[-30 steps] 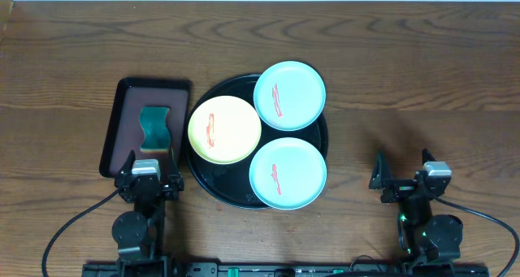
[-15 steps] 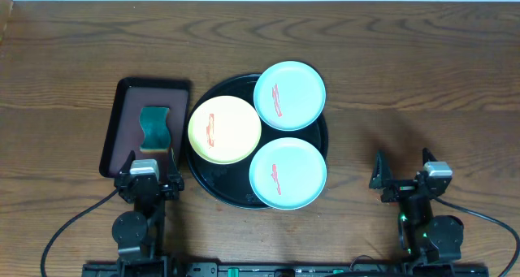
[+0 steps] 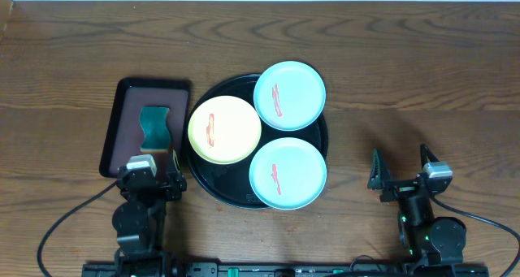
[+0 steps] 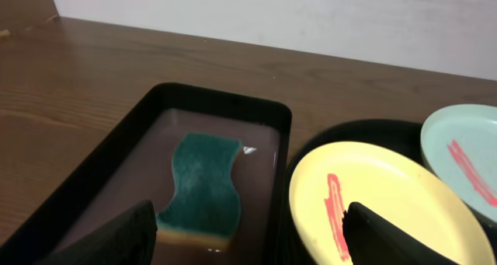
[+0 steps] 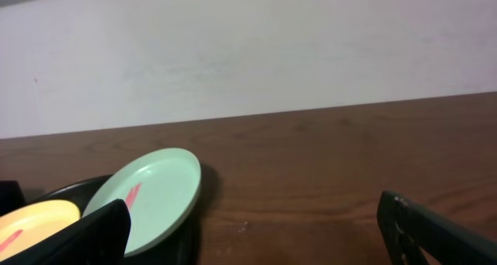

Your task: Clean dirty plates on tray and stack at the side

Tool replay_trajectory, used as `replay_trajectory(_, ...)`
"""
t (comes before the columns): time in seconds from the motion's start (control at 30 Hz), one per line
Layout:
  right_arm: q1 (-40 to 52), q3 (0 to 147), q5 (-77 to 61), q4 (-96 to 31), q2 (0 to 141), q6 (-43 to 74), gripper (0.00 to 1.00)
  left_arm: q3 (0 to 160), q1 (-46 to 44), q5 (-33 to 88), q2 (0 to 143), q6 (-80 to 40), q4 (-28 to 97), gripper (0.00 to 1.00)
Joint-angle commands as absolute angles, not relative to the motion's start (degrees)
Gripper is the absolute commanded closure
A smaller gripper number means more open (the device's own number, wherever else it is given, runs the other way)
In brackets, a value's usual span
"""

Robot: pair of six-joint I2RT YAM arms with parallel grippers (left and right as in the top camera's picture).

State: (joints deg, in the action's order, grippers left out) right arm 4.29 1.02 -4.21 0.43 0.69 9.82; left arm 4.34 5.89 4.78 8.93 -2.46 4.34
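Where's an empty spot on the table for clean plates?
Widest bare wood: right of the black tray, ahead of the right gripper. The strip along the far edge behind the plates is free too. Crowded on the left: the brown tray with its sponge sits close beside the black tray.

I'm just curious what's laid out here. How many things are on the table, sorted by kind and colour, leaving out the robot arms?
Yellow plate: 1
Mint-blue plates: 2
Round black tray: 1
Rectangular brown tray: 1
Green sponge: 1
Total: 6
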Motion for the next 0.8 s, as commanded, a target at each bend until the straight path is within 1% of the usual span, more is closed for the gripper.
replay_trajectory(0.0,3.75,3.66,-5.04,0.43,1.08,9.82,0.01,10.22,5.69,5.32,13.17,-3.79,4.12,0.22)
replay_trajectory(0.2,3.75,6.76,-5.04,0.45,6.42,9.80,0.01,16.32,5.69,5.48,22.46,-3.77,5.41,0.22)
replay_trajectory(0.47,3.75,17.41,-9.93,0.45,21.76,9.65,0.01,29.95,5.69,8.56,35.38,-3.81,16.49,0.23)
replay_trajectory(0.57,3.75,22.31,-13.23,0.14,28.60,7.49,0.01,36.05,5.69,10.50,39.72,-5.52,20.84,0.23)
replay_trajectory(0.77,3.75,33.87,-18.94,-5.82,41.65,7.18,0.01,48.42,5.69,11.27,48.14,-5.45,34.35,0.22)
